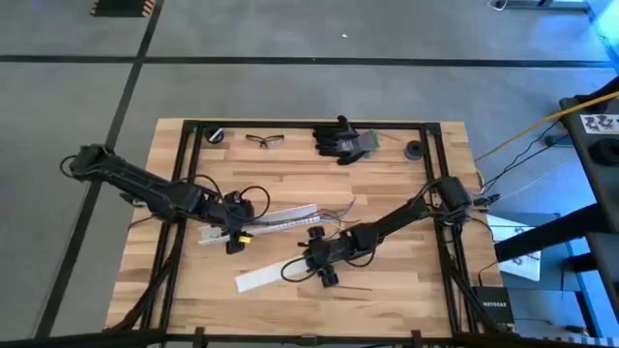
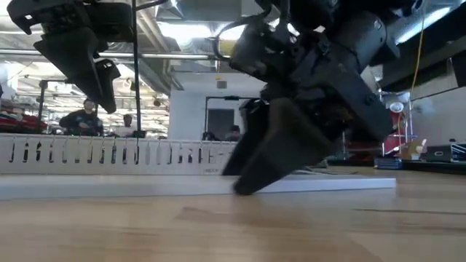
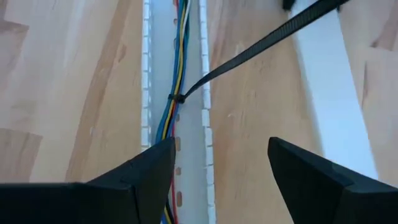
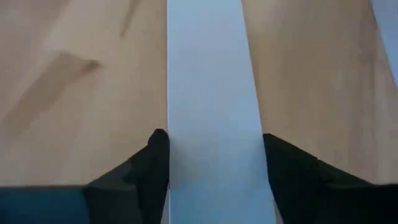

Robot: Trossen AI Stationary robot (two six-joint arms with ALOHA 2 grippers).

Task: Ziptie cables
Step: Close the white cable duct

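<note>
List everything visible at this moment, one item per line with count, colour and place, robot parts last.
cables: several, blue, yellow, red, lying in the slotted channel
zip tie: one, black, looped round the cables, tail trailing off
slotted channel: one, white, table middle
flat cover strip: one, white, near front
safety glasses: one, dark, back edge
gloves: dark pair, back edge
table: one, light wood
left gripper: jaws open over channel
right gripper: jaws open astride cover strip
</note>
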